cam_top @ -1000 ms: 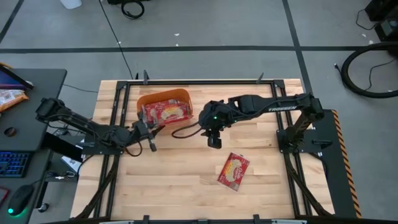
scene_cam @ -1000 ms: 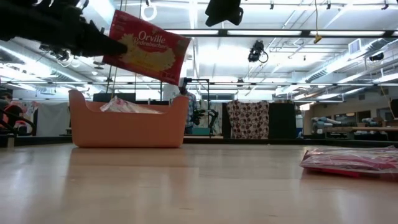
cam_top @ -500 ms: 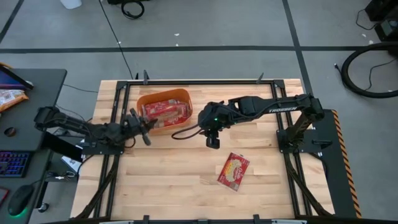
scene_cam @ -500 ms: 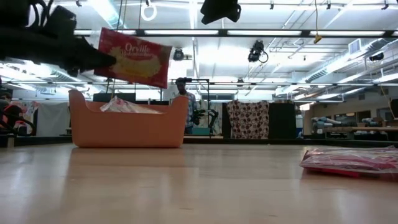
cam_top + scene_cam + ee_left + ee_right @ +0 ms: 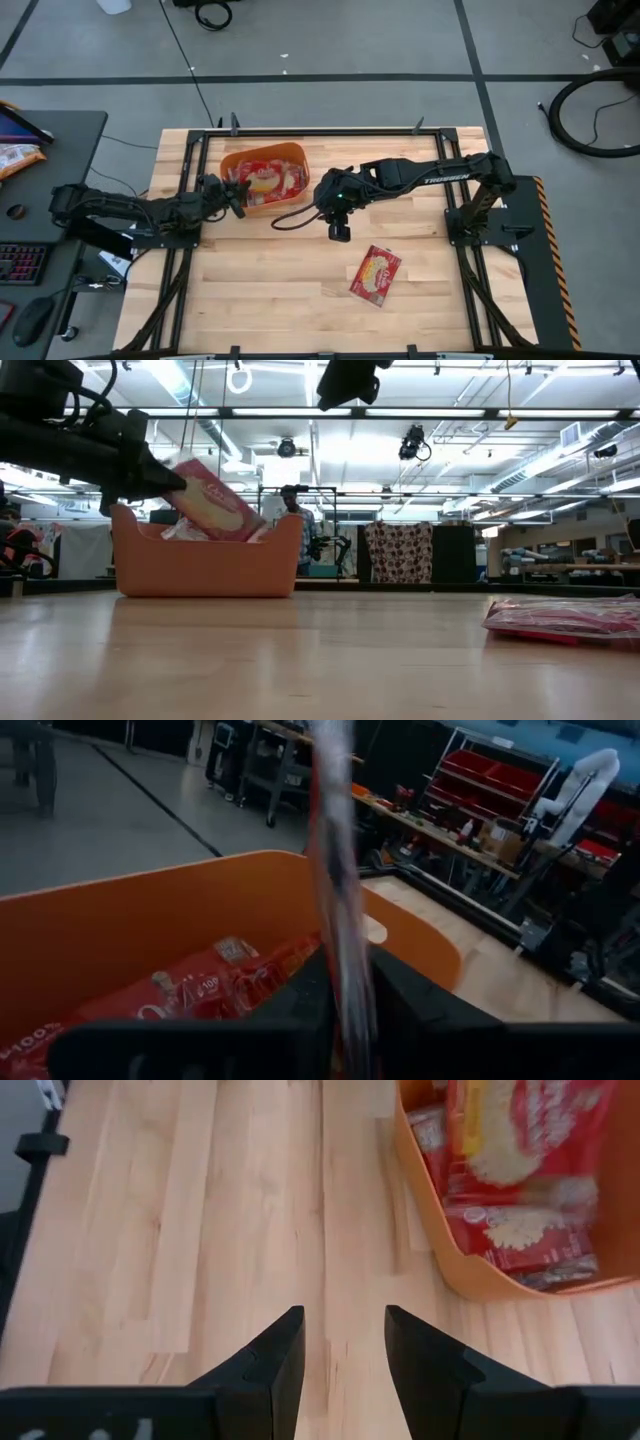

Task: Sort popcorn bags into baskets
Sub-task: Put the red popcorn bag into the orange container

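The orange basket [image 5: 262,150] stands at the table's far left part with several red popcorn bags [image 5: 520,1180] lying in it. My left gripper [image 5: 234,196] is at the basket's left near side, level, shut on another popcorn bag [image 5: 212,508] that slants down into the basket [image 5: 200,565]. My right gripper [image 5: 340,232] hangs open above bare table right of the basket, holding nothing. One more popcorn bag [image 5: 375,273] lies flat on the table's near right part. My left gripper pinches the popcorn bag's upper edge [image 5: 183,474] between its two fingers, which come level from the table's left side. In the left wrist view the bag [image 5: 340,920] stands edge-on between the fingers [image 5: 400,1005]. The bag slants downward, its lower end below the basket's rim.
A black cable [image 5: 290,215] hangs in a loop from the right arm's wrist. Black frame rails [image 5: 320,131] border the table. A desk with a keyboard [image 5: 20,262] stands off the left side. Bare wood stretches along the near half.
My left gripper has gone toward the far edge and down to the basket's side, rolling as it went. Its popcorn bag, held broadside above the basket a second ago, has tipped steeply, and its lower end has sunk into the basket.
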Motion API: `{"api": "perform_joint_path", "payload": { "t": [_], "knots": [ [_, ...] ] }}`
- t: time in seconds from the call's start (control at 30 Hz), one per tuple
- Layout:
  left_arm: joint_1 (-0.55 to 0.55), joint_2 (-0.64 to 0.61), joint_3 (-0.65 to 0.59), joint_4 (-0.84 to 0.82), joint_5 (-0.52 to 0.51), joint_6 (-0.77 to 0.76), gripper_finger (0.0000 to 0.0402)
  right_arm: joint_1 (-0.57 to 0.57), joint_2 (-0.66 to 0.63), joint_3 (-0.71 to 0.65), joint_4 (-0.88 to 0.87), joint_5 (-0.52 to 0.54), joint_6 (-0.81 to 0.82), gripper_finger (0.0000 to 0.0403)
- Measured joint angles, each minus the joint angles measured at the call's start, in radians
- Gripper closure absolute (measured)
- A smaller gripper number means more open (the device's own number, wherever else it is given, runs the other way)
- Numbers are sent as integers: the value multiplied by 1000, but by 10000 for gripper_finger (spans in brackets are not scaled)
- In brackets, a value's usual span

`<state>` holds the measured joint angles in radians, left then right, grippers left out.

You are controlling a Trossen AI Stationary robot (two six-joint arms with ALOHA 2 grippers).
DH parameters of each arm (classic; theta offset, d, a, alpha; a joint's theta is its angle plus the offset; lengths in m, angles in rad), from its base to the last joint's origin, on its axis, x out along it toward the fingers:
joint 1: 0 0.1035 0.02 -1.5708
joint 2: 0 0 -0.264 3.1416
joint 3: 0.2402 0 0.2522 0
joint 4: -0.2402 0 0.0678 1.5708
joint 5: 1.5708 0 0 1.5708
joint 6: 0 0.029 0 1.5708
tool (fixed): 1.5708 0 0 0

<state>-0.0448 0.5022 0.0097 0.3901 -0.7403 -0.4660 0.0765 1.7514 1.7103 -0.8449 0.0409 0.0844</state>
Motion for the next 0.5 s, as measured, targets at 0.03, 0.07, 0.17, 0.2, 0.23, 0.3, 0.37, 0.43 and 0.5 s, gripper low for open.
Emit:
{"api": "perform_joint_path", "payload": {
  "t": [0.03, 0.07, 0.17, 0.2, 0.23, 0.3, 0.37, 0.43, 0.5],
  "knots": [
    [0, 0, 0, 0, 1, -4, 340, 0, 3, 0, 6, -5, -2, 259],
    [-1, 0, 0, -1, 0, -15, 336, 0, 6, 1, 15, -8, -6, 259],
    [-1, 2, 0, -2, -24, -29, 321, 0, 13, 0, 8, -15, -9, 259],
    [-1, 1, 0, -2, -36, -29, 317, 0, 14, 0, 13, -20, -9, 259],
    [-1, 1, 0, -1, -45, -29, 313, 0, 14, 0, 15, -26, -9, 259],
    [-1, 1, 0, 0, -57, -29, 306, 0, 14, 0, 14, -34, -9, 259],
    [-1, 1, 0, 0, -67, -24, 301, 0, 14, 0, 15, -34, -9, 259],
    [-1, 1, 0, 1, -74, -23, 298, 0, 14, 0, 15, -34, -9, 259],
    [-1, 1, 0, 5, -80, -1, 297, 0, 14, 0, 15, -35, -9, 259]
  ]
}}
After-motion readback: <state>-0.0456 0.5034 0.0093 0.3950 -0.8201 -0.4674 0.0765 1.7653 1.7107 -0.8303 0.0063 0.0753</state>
